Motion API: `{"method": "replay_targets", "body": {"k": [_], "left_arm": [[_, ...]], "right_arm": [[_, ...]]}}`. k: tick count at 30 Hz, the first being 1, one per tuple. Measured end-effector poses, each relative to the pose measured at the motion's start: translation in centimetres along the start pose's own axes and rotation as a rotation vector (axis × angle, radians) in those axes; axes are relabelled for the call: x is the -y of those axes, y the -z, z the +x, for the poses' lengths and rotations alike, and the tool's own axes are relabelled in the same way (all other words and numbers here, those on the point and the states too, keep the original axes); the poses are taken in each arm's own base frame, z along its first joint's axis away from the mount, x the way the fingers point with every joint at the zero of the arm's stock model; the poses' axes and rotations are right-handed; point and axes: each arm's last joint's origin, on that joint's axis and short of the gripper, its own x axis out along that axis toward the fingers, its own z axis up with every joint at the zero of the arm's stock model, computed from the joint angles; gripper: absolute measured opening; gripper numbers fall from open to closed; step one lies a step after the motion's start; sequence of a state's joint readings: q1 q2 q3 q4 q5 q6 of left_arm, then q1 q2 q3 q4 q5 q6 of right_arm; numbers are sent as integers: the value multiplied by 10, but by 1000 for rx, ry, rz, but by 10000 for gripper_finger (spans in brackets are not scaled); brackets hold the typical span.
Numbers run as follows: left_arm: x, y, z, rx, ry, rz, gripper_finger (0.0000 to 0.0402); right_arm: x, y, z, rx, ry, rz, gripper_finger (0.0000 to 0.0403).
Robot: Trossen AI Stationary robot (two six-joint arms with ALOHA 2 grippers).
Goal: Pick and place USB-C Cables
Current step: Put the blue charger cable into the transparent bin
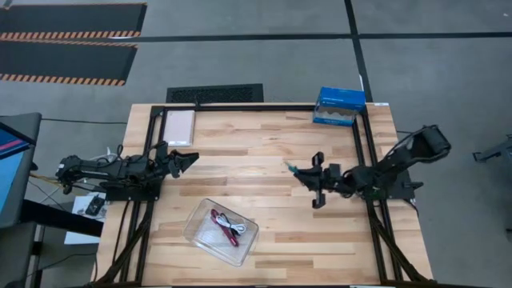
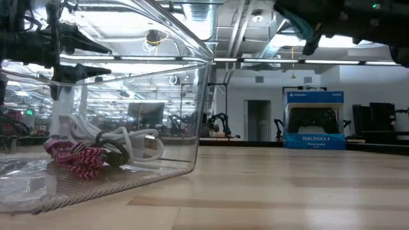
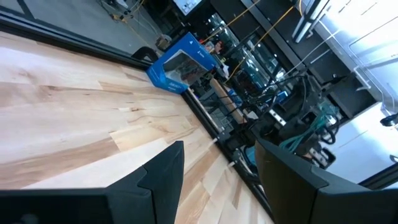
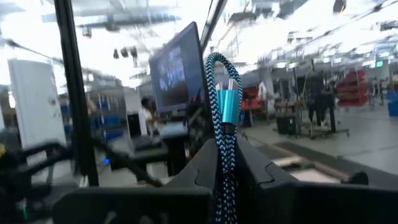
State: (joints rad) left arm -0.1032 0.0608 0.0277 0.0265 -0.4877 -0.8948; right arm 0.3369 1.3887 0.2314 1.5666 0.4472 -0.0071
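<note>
- Right end effector (image 1: 306,174) grips the teal cable (image 4: 224,106), hanging lengthwise; clear tray (image 1: 197,233) lies well left, nearer the desk's (image 1: 272,232) front edge.
- Tray holds pink (image 1: 225,226) and white cables (image 1: 234,226); maroon possibly too.
- Left end effector (image 1: 186,160) idles wide, beyond the tray.

Both arms are dark, almost black, built of chunky jointed segments, each mounted on a black frame of thin bars at its side. The left end effector (image 1: 182,160) carries two flat, angular matte-black fingers (image 3: 160,176) with sharp wedge-shaped edges. The right end effector (image 1: 314,179) has similar black fingers (image 4: 264,177), smooth and unmarked
</note>
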Motion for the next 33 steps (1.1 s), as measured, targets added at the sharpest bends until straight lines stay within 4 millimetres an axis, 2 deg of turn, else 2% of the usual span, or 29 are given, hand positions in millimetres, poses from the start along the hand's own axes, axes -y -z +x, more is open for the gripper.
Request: {"method": "replay_targets", "body": {"k": [10,20,26,33], "left_arm": [[0,0,0,2,-2,4,185],[0,0,0,-1,1,4,185],[0,0,0,-1,1,4,185],[0,0,0,-2,1,4,185]], "right_arm": [[-21,34,41,-69,-74,6,43],[-47,67,84,-76,-184,88,45],[-69,74,110,-43,-225,150,43],[-96,81,147,-241,-204,126,40]]}}
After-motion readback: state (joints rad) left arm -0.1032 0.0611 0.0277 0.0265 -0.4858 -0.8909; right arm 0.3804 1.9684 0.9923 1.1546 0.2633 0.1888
